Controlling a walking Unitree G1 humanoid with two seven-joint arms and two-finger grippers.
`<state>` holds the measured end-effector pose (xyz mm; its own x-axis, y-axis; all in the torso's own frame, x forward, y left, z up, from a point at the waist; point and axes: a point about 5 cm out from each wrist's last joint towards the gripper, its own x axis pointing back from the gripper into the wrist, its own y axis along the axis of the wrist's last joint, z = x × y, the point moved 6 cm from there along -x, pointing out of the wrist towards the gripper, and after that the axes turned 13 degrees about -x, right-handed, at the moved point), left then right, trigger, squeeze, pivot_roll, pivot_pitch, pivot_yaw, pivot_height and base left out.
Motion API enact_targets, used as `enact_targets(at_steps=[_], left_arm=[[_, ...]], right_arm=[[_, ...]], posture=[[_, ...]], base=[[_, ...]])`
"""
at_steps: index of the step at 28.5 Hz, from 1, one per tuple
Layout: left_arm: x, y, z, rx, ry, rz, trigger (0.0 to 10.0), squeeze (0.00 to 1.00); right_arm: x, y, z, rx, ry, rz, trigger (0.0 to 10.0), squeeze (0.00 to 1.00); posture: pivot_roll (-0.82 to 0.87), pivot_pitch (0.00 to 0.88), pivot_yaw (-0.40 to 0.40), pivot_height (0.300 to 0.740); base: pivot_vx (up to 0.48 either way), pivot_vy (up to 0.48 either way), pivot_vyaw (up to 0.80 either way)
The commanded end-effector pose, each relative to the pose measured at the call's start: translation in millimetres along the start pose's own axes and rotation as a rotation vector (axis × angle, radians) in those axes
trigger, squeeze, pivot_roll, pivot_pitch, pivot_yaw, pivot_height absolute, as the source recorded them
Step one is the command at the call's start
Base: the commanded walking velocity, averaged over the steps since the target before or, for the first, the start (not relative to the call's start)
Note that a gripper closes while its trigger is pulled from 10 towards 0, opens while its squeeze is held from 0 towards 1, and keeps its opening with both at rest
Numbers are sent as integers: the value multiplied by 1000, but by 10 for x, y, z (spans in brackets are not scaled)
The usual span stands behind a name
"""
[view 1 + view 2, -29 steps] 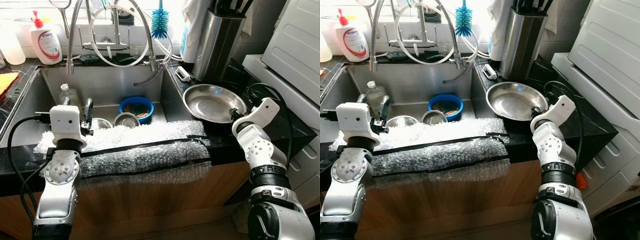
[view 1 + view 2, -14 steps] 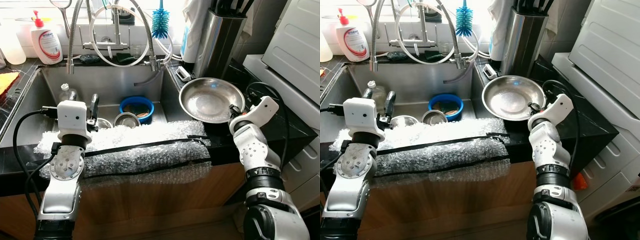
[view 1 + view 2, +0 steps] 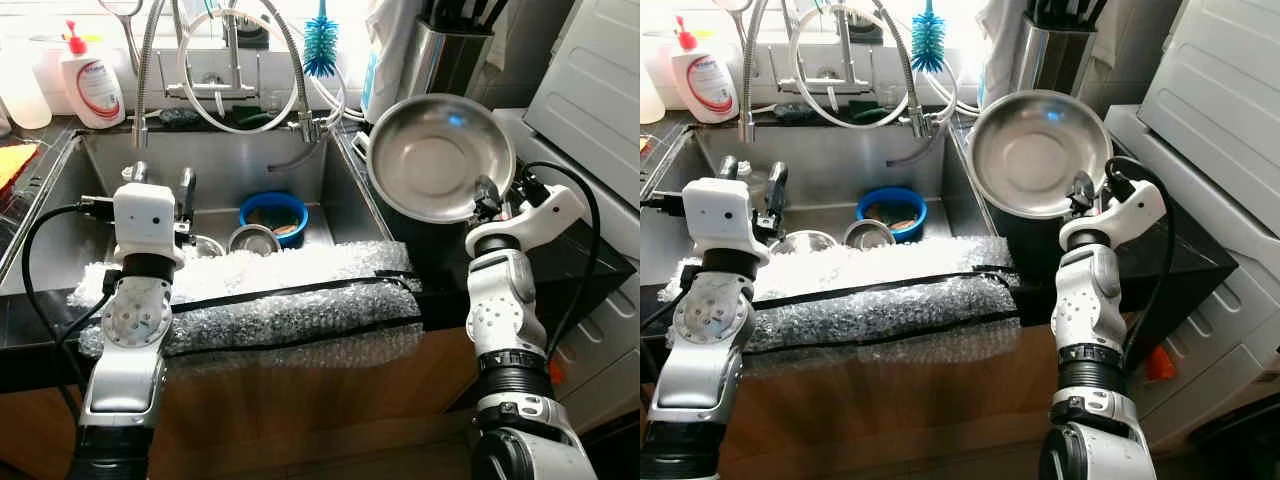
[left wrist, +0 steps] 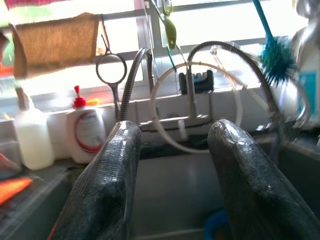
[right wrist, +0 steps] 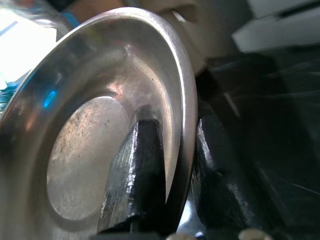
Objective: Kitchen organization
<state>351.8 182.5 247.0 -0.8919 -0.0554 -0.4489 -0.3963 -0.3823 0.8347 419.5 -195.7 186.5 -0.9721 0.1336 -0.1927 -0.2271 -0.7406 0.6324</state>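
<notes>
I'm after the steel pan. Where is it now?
The steel pan is tilted up in the right claw, above the counter right of the sink.

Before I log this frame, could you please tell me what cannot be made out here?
- Blue bowl contents: something brownish inside, too small in the eye views to identify.
- Bottle label: print too small to read.
- Counter under the raised steel pan: hidden by the pan, gripped at its rim by the right end effector.
- Sink floor nearest the robot: covered by bubble wrap and the left end effector.
</notes>
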Motion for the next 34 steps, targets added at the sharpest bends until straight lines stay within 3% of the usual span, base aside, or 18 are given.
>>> enact_targets(at_steps=[1,3,4,5,6,7,8,9,12,19,34], left_arm=[[-70,147,-4,121,4,-24,10000,0],[-90,130,-49,240,-6,-4,10000,0],[-90,130,-49,240,-6,-4,10000,0],[-95,138,-63,318,-5,-3,10000,0],[-95,138,-63,318,-5,-3,10000,0],[-99,144,-107,422,-21,7,10000,0],[-99,144,-107,422,-21,7,10000,0],[-100,153,-171,509,-48,18,10000,0],[-87,147,-289,585,-96,46,10000,0],[-47,203,-534,528,-211,48,10000,0],[7,276,-703,479,-306,29,10000,0]], right_arm=[[37,-12,183,35,96,-5,10000,0],[112,-166,242,27,128,36,10000,0],[112,-166,242,27,128,36,10000,0],[145,-222,264,28,139,45,10000,0],[145,-222,264,28,139,45,10000,0],[178,-286,290,25,148,57,10000,0],[178,-286,290,25,148,57,10000,0],[213,-366,329,9,156,75,10000,0],[252,-460,418,-18,181,93,10000,0],[323,-625,695,-57,292,170,10000,0],[355,-725,744,-61,308,209,10000,0]], posture=[[20,0,-92,740],[22,0,-93,740],[22,0,-93,740],[21,0,-93,740],[21,0,-93,740],[20,0,-93,740],[20,0,-93,740],[23,0,-91,740],[22,0,-90,740],[23,0,-95,740],[25,0,-99,740]], base=[[0,0,0],[0,0,0],[0,0,0],[0,0,0],[0,0,0],[0,0,0],[0,0,0],[0,0,0],[0,0,0],[0,0,0],[0,0,0]])
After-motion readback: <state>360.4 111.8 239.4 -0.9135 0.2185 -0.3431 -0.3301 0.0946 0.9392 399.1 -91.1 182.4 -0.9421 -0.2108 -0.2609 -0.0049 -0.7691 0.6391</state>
